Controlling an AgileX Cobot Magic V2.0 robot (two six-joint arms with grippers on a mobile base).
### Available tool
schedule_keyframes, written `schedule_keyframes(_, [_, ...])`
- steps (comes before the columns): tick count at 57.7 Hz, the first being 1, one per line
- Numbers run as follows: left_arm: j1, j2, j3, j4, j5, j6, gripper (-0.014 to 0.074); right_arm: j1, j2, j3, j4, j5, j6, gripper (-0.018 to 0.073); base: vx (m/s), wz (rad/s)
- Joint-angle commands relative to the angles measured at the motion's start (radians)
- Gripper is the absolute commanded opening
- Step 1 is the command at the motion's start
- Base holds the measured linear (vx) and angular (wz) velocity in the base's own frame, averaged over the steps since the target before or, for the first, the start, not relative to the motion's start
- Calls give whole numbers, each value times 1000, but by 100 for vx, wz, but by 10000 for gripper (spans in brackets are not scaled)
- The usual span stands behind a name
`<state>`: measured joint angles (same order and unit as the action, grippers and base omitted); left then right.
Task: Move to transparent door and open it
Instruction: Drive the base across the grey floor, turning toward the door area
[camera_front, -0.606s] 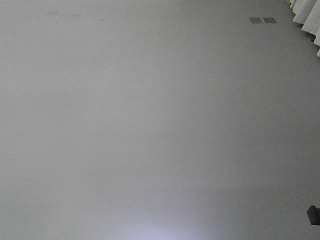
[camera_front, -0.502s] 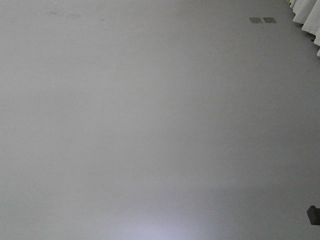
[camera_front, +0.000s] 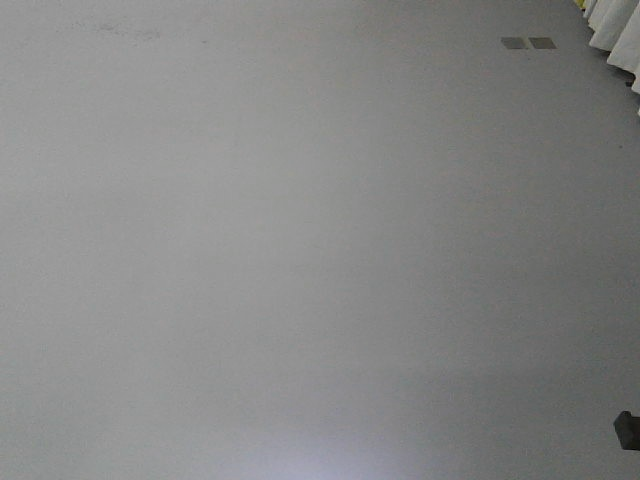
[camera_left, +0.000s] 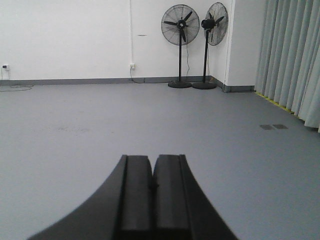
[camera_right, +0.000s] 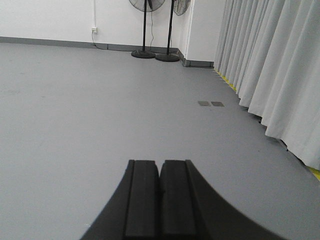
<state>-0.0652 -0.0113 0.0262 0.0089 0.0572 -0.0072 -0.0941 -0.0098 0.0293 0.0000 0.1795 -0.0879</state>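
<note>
The transparent door is out of view in every frame. My left gripper (camera_left: 152, 159) is shut and empty, its black fingers pressed together, pointing out over bare grey floor. My right gripper (camera_right: 160, 163) is also shut and empty, held level over the same floor. The front view shows mostly grey floor (camera_front: 300, 250).
Two black pedestal fans (camera_left: 180, 30) stand at the far white wall near its corner. Long pale curtains (camera_right: 280, 75) hang along the right side, with a yellow line at their foot. Two small grey floor plates (camera_front: 527, 42) lie near the curtains. A wall socket (camera_left: 132, 65) sits left of the fans.
The floor plates and curtain edge have drifted slightly right and down in the front view, so the base has crept forward or turned a little. Both grippers stay shut.
</note>
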Motion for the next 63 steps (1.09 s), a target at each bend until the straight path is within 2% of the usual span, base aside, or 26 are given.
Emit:
schedule_keyframes(1, [-5,-12,32,-1,-78,-2,-6,-4,-11,14,0,-79,0,-8,12,2])
schedule_keyframes(35, [-5,-12,32,-1,-78,-2,-6,-4,-11,14,0,-79,0,-8,22,1])
schedule_keyframes(63, [-5,-12,32,-1,-78,-2,-6,-4,-11,14,0,-79,0,-8,39,8])
